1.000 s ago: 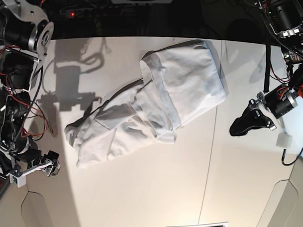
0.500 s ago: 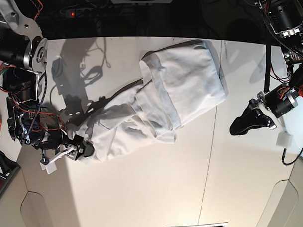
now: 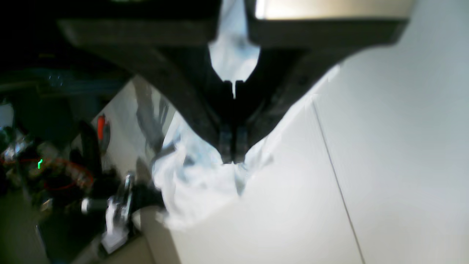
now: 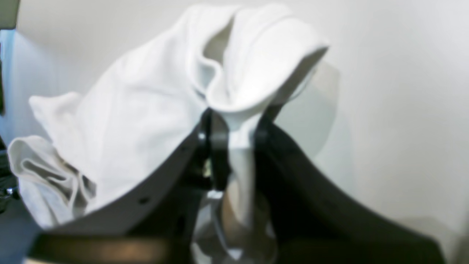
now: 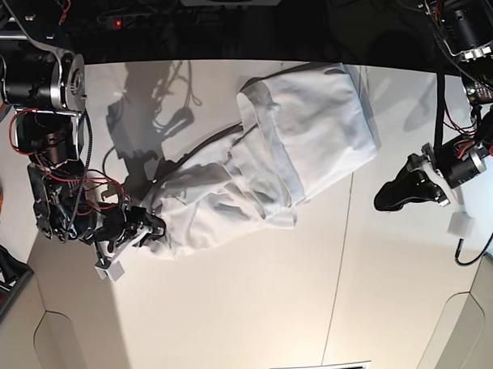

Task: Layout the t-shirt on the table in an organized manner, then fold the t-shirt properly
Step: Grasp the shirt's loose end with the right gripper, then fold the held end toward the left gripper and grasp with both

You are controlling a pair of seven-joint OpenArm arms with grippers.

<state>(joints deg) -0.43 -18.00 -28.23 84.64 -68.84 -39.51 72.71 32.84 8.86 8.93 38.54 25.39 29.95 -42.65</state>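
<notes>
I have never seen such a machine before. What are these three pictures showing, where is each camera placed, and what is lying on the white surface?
This is a robot with two arms standing at a table. One picture looks down from above; the other two come from small cameras mounted on each wrist, looking along the jaws.

On the table lies one crumpled white t-shirt; a thin dark seam runs across the tabletop.

In the overhead picture the right gripper is on the left side. Its jaws are closed on an edge of the t-shirt; its own camera shows a fold of cloth pinched between the jaws. The left gripper is on the right side, apart from the shirt, with its jaws shut and nothing in them.
</notes>
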